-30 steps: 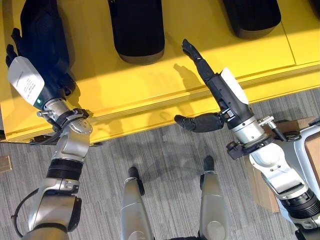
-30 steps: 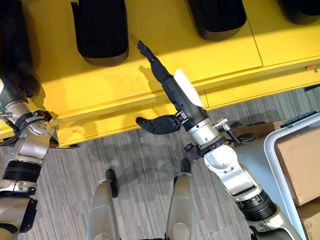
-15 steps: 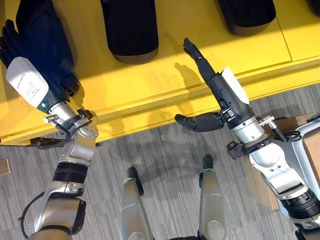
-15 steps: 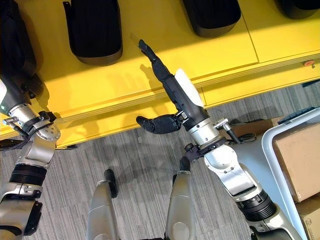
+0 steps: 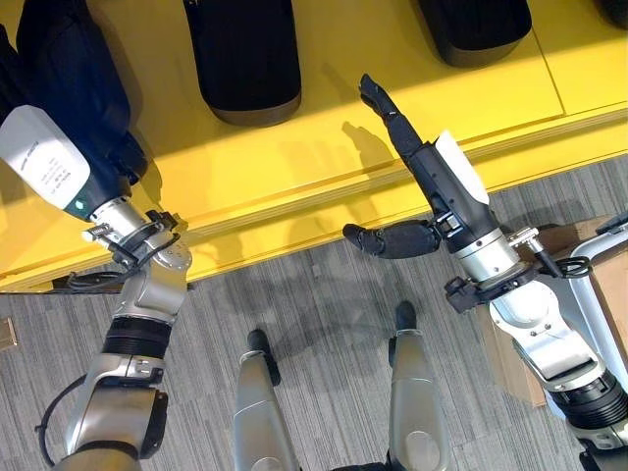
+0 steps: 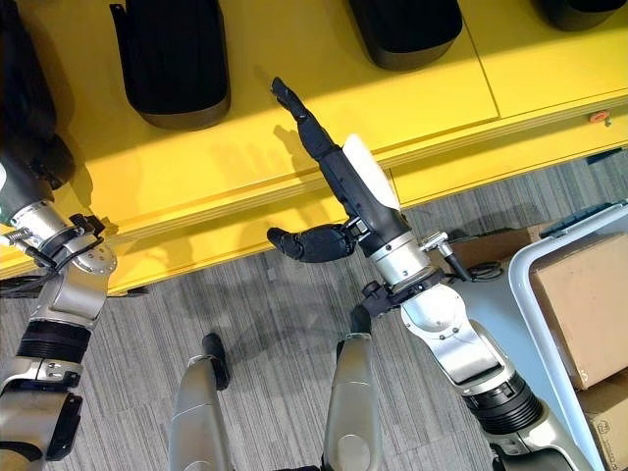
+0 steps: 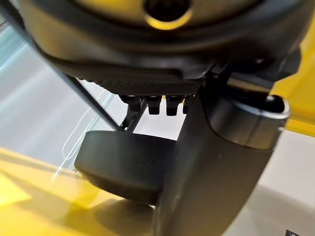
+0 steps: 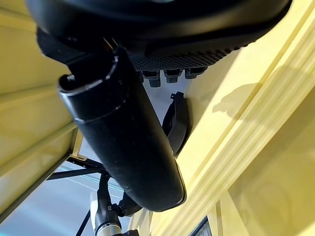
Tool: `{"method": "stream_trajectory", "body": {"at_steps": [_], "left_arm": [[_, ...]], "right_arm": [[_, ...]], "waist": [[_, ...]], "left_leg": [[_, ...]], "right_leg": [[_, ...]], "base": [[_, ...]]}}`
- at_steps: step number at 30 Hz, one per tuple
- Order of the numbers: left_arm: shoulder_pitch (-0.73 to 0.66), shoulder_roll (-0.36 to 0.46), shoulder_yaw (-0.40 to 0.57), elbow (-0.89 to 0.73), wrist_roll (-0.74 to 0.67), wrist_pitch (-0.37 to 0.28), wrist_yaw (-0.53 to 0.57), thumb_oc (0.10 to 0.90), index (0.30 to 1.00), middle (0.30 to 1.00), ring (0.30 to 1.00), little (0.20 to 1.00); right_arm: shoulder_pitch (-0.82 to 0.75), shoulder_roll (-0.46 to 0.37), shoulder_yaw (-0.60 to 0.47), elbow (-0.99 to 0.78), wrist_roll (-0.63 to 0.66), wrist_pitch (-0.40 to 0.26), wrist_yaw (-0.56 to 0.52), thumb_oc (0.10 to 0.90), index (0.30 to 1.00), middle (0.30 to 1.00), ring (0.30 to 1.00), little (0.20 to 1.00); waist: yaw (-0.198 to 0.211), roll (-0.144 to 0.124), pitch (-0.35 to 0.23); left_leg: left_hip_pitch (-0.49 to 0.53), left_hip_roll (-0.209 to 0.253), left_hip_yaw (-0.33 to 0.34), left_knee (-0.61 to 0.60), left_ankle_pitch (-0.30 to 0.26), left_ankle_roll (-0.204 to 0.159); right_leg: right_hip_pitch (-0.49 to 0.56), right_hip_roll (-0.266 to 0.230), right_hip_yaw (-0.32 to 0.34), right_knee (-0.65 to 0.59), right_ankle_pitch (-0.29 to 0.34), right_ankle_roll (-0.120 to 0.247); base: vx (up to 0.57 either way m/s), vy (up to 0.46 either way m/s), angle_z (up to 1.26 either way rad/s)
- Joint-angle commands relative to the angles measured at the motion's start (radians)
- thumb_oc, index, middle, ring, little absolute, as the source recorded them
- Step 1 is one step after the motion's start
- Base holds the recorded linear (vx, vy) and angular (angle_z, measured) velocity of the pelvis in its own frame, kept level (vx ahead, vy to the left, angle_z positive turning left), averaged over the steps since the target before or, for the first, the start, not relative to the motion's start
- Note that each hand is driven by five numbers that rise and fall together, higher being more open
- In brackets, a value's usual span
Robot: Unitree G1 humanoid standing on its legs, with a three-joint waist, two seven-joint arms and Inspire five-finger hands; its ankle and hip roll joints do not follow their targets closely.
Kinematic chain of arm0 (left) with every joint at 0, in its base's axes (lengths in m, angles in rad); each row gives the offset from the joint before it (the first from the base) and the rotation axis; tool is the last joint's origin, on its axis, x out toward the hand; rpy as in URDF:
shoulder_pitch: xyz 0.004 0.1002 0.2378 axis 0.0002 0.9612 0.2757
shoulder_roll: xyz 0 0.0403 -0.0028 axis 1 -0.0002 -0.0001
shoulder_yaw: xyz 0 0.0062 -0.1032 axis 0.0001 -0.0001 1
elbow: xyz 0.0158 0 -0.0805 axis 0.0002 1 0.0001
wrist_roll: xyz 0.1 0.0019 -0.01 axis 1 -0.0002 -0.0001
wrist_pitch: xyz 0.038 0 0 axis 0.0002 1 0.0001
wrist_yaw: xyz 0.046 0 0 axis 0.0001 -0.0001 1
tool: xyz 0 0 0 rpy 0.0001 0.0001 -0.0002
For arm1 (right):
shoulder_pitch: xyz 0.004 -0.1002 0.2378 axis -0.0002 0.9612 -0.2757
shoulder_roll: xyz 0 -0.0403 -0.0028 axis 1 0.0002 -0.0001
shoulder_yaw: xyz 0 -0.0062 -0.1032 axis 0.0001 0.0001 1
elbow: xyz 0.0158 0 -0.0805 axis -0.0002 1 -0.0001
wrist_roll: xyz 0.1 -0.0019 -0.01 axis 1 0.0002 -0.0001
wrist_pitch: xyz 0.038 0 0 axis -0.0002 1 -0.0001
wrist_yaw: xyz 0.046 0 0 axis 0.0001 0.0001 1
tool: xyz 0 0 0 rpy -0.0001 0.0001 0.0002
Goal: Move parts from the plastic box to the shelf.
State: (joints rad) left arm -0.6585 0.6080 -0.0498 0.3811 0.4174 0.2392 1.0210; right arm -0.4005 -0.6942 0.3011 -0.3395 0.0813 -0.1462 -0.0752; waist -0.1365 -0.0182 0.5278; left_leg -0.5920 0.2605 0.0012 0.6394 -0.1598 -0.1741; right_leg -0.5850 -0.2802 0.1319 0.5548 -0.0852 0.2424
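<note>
- Where the yellow shelf (image 5: 324, 167) carried black parts (image 5: 242, 59), the right hand (image 5: 432, 177) hovered over it, fingers straight, empty.
- Left hand (image 5: 44, 162) lay against another part (image 5: 74, 69); grip unclear.

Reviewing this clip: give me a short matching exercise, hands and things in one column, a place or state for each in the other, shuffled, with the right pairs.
1. right hand
2. left hand
3. cardboard box
4. middle black part

a. lying on the yellow shelf between the two arms
b. at a black part on the shelf's left end
c. in the pale bin on the floor
d. fingers straight, over the shelf edge, holding nothing

Pairs: 1-d, 2-b, 3-c, 4-a
</note>
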Motion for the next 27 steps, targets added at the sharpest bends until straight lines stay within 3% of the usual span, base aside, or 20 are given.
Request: {"method": "stream_trajectory", "body": {"at_steps": [1, 13, 27], "left_arm": [[-0.112, 0.143, 0.022, -0.016, 0.102, -0.029, 0.130, 0.900, 1.000, 1.000, 1.000, 1.000], [-0.114, 0.164, 0.043, -0.017, 0.113, -0.056, 0.206, 0.900, 1.000, 1.000, 1.000, 1.000], [-0.132, 0.202, 0.039, -0.071, 0.137, -0.059, 0.148, 0.900, 1.000, 1.000, 1.000, 1.000]], "right_arm": [[-0.093, 0.030, -0.048, -0.086, 0.016, -0.088, -0.029, 0.900, 1.000, 1.000, 1.000, 1.000], [-0.080, 0.026, -0.040, -0.080, 0.027, -0.095, -0.034, 0.900, 1.000, 1.000, 1.000, 1.000], [-0.076, 0.026, -0.033, -0.091, 0.030, -0.077, -0.053, 0.900, 1.000, 1.000, 1.000, 1.000]], "waist": [[0.010, -0.012, -0.060], [0.014, -0.016, -0.080], [0.023, -0.012, -0.091]], "left_leg": [[-0.005, -0.043, 0.020, -0.099, 0.042, 0.065], [0.018, -0.045, 0.035, -0.118, 0.043, 0.067], [0.028, -0.053, 0.043, -0.123, 0.039, 0.070]], "right_leg": [[0.064, 0.069, -0.044, 0.134, -0.208, -0.158], [0.098, 0.057, -0.051, 0.080, -0.189, -0.146], [0.148, 0.041, -0.061, 0.021, -0.175, -0.132]], "base": [[0.00, 0.000, 0.00], [0.00, 0.000, 0.00], [0.00, -0.001, -0.02]]}}
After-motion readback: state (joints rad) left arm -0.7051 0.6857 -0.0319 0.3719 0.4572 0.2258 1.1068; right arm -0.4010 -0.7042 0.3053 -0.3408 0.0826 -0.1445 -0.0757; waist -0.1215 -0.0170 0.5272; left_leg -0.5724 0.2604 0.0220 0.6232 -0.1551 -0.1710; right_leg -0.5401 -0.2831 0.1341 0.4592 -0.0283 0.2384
